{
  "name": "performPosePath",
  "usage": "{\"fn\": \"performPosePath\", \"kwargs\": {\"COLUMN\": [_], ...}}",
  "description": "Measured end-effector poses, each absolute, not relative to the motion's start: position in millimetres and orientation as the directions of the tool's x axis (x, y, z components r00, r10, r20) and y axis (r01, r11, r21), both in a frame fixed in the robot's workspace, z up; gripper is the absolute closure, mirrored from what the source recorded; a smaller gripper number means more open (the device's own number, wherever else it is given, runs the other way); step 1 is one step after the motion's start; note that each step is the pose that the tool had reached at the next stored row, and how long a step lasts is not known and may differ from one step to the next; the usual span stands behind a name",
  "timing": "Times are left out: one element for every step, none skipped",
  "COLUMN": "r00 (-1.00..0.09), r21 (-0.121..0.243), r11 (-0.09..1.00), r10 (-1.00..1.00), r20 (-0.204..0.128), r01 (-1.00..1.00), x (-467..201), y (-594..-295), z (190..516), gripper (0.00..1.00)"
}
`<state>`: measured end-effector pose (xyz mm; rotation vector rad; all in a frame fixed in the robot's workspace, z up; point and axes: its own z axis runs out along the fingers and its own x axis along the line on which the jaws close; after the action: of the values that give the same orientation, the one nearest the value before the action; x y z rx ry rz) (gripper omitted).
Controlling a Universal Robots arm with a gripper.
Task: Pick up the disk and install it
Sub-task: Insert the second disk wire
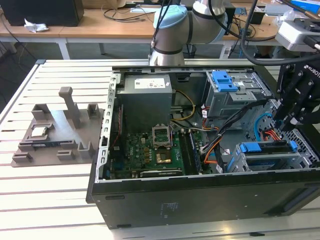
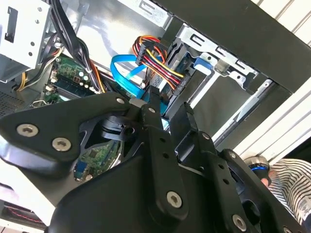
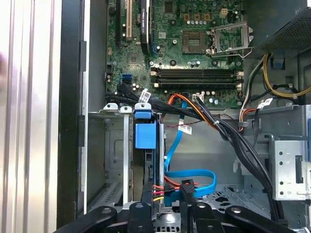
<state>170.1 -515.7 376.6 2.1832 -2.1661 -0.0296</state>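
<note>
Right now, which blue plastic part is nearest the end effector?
The blue caddy of the disk, just below the end effector; the blue bracket tops the cage farther off.

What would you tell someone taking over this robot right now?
Gripper: hangs close above the drive cage at the exterior view's right; open or shut cannot be told.
Disk: stands on edge in a slot of that cage, inside the open computer case.
Done: the disk looks placed in the cage.
Left: whether it is fully seated cannot be told.
</note>
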Motion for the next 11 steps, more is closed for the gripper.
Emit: {"fn": "performPosePath", "kwargs": {"r00": [0.009, 0.009, 0.009, 0.009, 0.009, 0.009, 0.009, 0.009, 0.009, 0.009, 0.009], "r21": [0.060, 0.060, 0.060, 0.060, 0.060, 0.060, 0.060, 0.060, 0.060, 0.060, 0.060], "r11": [-0.007, -0.007, -0.007, -0.007, -0.007, -0.007, -0.007, -0.007, -0.007, -0.007, -0.007], "r10": [-0.999, -0.999, -0.999, -0.999, -0.999, -0.999, -0.999, -0.999, -0.999, -0.999, -0.999], "r20": [0.033, 0.033, 0.033, 0.033, 0.033, 0.033, 0.033, 0.033, 0.033, 0.033, 0.033], "r01": [-0.998, -0.998, -0.998, -0.998, -0.998, -0.998, -0.998, -0.998, -0.998, -0.998, -0.998], "x": [170.1, 170.1, 170.1, 170.1, 170.1, 170.1, 170.1, 170.1, 170.1, 170.1, 170.1], "y": [-515.8, -515.8, -515.8, -515.8, -515.9, -515.9, -516.0, -516.0, -516.0, -516.0, -516.0], "z": [376.6, 376.6, 376.6, 376.6, 376.6, 376.6, 376.6, 376.6, 376.6, 376.6, 376.6], "gripper": [0.64, 0.65, 0.65, 0.72, 0.78, 0.84, 0.84, 0.84, 0.84, 0.84, 0.84]}}
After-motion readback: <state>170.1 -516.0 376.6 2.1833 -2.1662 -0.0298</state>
